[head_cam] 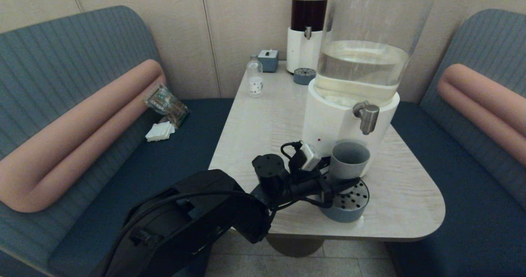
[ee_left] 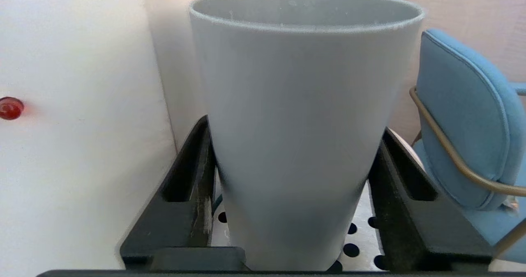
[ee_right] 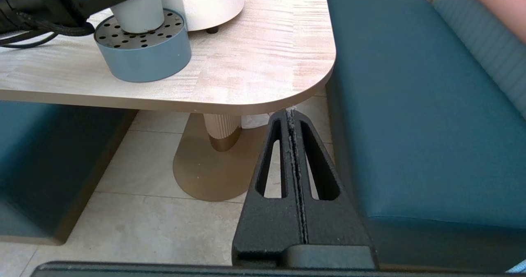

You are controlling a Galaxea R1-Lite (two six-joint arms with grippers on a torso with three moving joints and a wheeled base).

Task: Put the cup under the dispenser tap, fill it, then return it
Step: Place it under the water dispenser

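Low and right of centre in the head view, the cup (head_cam: 349, 160) stands upright on the perforated blue-grey drip tray (head_cam: 356, 209), just in front of the white base of the large dispenser (head_cam: 328, 125) and directly below the dispenser tap (head_cam: 366, 116) — its open mouth sits under the steel spout with a clear gap between them. No liquid shows inside the cup. The left gripper (head_cam: 336, 181) reaches in from the lower centre of the frame and has the cup between its fingers; in the left wrist view the two dark fingers (ee_left: 193, 195) press against the lower sides of the cup (ee_left: 304, 125), one on each flank, closed onto it. The table (head_cam: 263, 121) carries, toward the upper middle of the head view, a small clear bottle (head_cam: 254, 79) and the dark-liquid dispenser (head_cam: 306, 26) — both well apart from the cup. The right gripper (ee_right: 292, 114) hangs below the table edge beside the blue bench seat (ee_right: 411, 104), its fingers pressed together with nothing between them.
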